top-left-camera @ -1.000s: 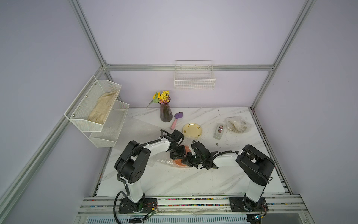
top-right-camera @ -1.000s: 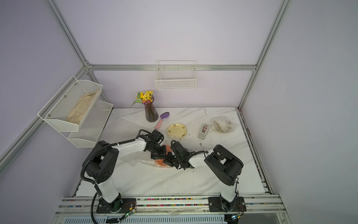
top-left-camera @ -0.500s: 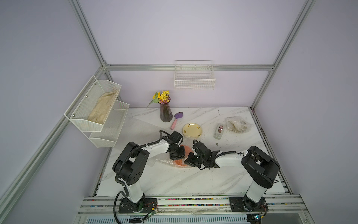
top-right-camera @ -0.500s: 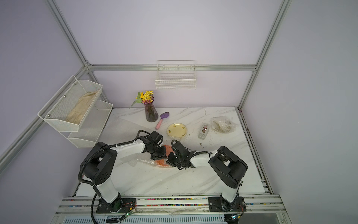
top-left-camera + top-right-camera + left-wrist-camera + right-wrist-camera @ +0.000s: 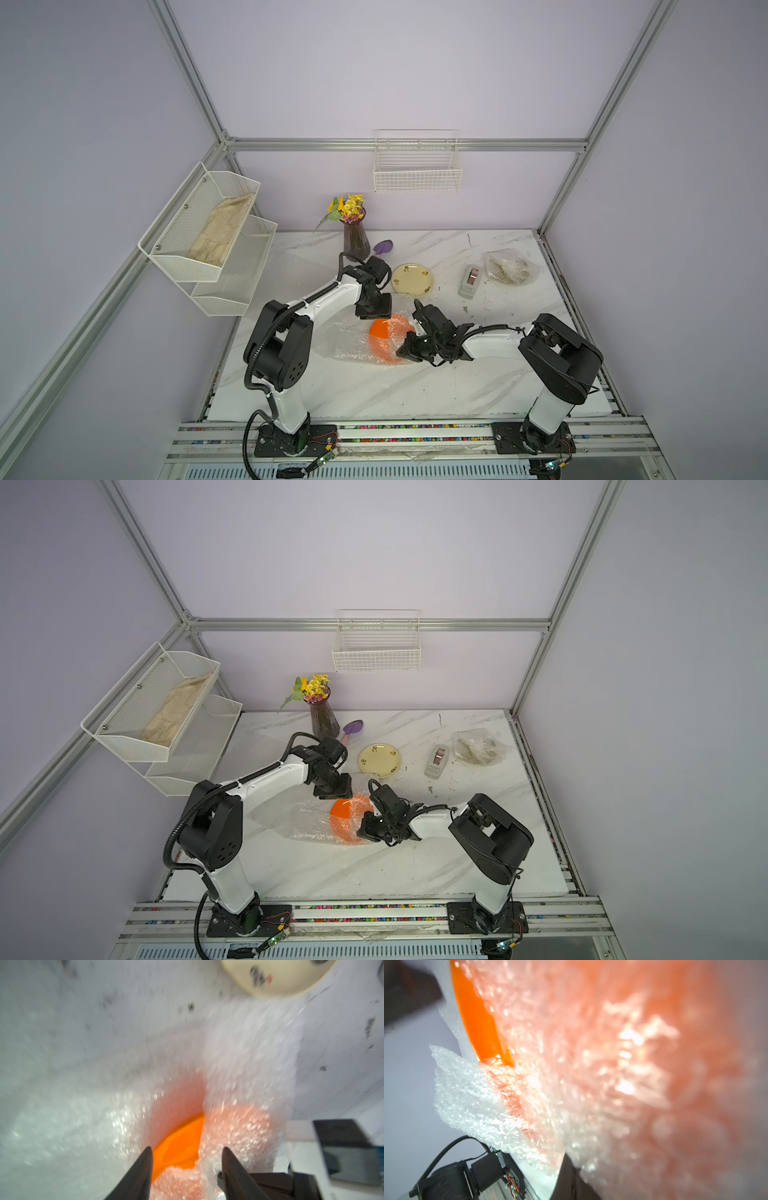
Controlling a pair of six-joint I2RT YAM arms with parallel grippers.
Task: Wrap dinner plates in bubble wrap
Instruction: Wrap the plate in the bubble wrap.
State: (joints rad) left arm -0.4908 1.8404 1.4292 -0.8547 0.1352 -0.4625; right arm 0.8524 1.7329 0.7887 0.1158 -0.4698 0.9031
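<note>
Near the middle of the marble table [image 5: 415, 386], the orange plate [image 5: 379, 331] is lying on a clear, crinkly bubble wrap sheet [image 5: 345, 345]. It is showing bright and bare on one side only, and the rest is glowing pale salmon through a fold of that sheet draped over it. I am hanging my left gripper [image 5: 187, 1151] over the plate's far rim with its two dark fingers spread apart, gripping nothing; the bare orange and the fold's edge are showing between them. My right gripper [image 5: 402, 352] is sitting at the plate's right edge, clamped tight on the fold. In its wrist view blurred bubbles are filling nearly everything and only one finger [image 5: 571, 1178] is showing. I am counting two plates plainly in sight: the orange one and one cream plate [image 5: 413, 280] with small dark rim marks, lying bare behind it. Wrap is coming to two pieces: this sheet and one crumpled bundle [image 5: 509, 269] at the far right, with something pale inside that I cannot make out. One grey tape dispenser [image 5: 469, 281] is lying between the cream plate and the bundle. One vase [image 5: 355, 241] of yellow flowers and one purple scoop [image 5: 352, 728] are sitting at the back.
</note>
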